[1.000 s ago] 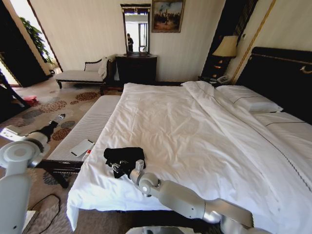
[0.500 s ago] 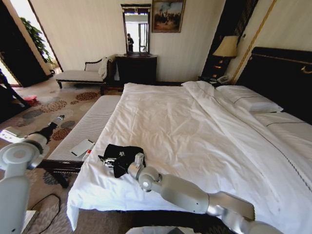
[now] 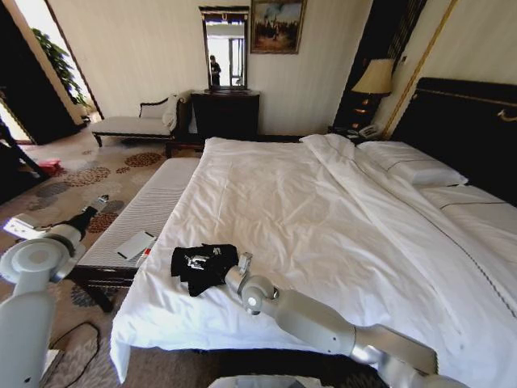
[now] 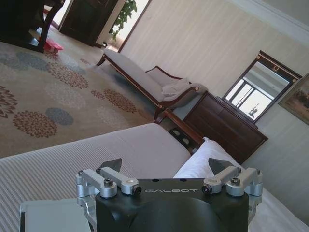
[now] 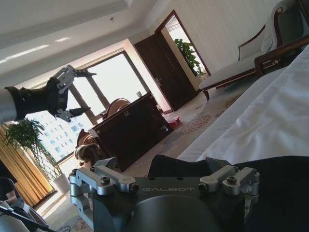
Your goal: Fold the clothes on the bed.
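The clothes, one black T-shirt point(image 3: 200, 265), lie bunched on the white duvet of the bed point(image 3: 323, 210) near its foot corner. My right arm reaches in from the lower right, and its gripper point(image 3: 224, 272) is over the middle of the shirt. In the right wrist view its fingers stand spread, open point(image 5: 163, 166), with black cloth point(image 5: 280, 183) just beyond and beside them. My left gripper point(image 3: 90, 208) hangs open off the bed, above the bench. It shows with its fingers wide apart in the left wrist view point(image 4: 164, 166).
A striped bench point(image 3: 145, 210) runs along the bed's foot, with a flat white pad point(image 3: 135, 244) on it. Pillows point(image 3: 412, 166) and the dark headboard point(image 3: 468, 121) lie to the right. A chaise point(image 3: 133, 125), dresser point(image 3: 226, 113) and patterned carpet are beyond.
My right gripper has opened fully and risen over the shirt. The shirt now lies flatter. The left gripper dipped slightly.
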Controlling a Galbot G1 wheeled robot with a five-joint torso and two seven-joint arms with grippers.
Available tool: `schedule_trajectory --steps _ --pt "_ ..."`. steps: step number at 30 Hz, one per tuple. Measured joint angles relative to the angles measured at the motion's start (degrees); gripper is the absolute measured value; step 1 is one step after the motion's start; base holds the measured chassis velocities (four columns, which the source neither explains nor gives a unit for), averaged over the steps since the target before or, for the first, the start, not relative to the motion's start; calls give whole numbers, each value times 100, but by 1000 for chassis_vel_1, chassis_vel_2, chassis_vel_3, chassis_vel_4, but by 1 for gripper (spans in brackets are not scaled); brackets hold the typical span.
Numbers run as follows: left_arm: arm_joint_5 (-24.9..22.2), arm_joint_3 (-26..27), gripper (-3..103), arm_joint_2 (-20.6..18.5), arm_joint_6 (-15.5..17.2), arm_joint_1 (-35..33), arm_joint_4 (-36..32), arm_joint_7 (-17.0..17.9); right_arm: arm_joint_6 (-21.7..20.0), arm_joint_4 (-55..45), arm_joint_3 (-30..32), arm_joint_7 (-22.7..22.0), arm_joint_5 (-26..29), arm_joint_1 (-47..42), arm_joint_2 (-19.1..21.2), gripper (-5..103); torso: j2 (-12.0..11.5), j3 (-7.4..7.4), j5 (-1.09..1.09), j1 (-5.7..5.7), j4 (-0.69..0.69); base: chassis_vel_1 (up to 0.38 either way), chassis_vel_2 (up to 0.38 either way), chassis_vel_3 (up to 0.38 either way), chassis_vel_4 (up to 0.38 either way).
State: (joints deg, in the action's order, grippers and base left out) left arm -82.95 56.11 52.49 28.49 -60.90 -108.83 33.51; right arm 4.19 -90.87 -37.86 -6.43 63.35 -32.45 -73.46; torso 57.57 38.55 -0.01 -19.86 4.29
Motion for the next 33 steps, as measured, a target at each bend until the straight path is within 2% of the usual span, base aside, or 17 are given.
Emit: schedule_trajectory --steps 5,14,20,22,26,27,28,29,30,31,32,33 --pt "17 -36 100 -22 -5 38 65 -72 19 654 -56 4 -222 63 -269 100 0 0 -1 -1 4 0 0 0 0" --pt "167 -136 100 62 -20 16 123 -189 166 1600 192 77 -386 312 -729 100 0 0 0 -1 2 0 0 0 0" --pt "277 -156 100 93 -41 -172 14 -251 174 1254 580 -18 -257 341 -687 100 0 0 0 -1 1 0 0 0 0" --pt "326 -155 100 54 -51 -278 -71 -316 172 1012 788 -70 -151 351 -565 100 0 1 -1 -1 2 0 0 0 0" --pt "639 -102 100 -257 -230 -722 -383 -825 166 534 1663 -251 -14 370 -2 100 0 -1 1 0 -1 0 0 0 0" --pt "639 -102 100 -257 -230 -722 -383 -825 166 534 1663 -251 -14 370 -2 100 0 -1 1 0 -1 0 0 0 0" --pt "849 -103 100 -449 -440 -905 -416 -1129 173 466 1941 -399 -2 343 265 100 0 0 6 -1 4 0 0 0 0" --pt "1174 -80 100 -599 -775 -1143 -400 -1578 175 437 2181 -606 -53 298 662 100 0 -1 7 -1 2 0 0 0 0" --pt "1351 -56 100 -673 -941 -1280 -371 -1812 175 437 2290 -700 -101 261 880 100 0 0 5 -1 2 0 0 0 0" --pt "1706 -1 100 -841 -1258 -1617 -303 -2239 180 410 2577 -812 -227 118 1356 100 0 0 1 -1 6 0 0 0 0" --pt "1706 -1 100 -841 -1258 -1617 -303 -2239 180 410 2577 -812 -227 118 1356 100 0 0 1 -1 6 0 0 0 0" --pt "1866 39 100 -927 -1423 -1902 -294 -2458 183 300 2869 -824 -304 -65 1687 100 0 0 5 -1 8 0 0 0 0"
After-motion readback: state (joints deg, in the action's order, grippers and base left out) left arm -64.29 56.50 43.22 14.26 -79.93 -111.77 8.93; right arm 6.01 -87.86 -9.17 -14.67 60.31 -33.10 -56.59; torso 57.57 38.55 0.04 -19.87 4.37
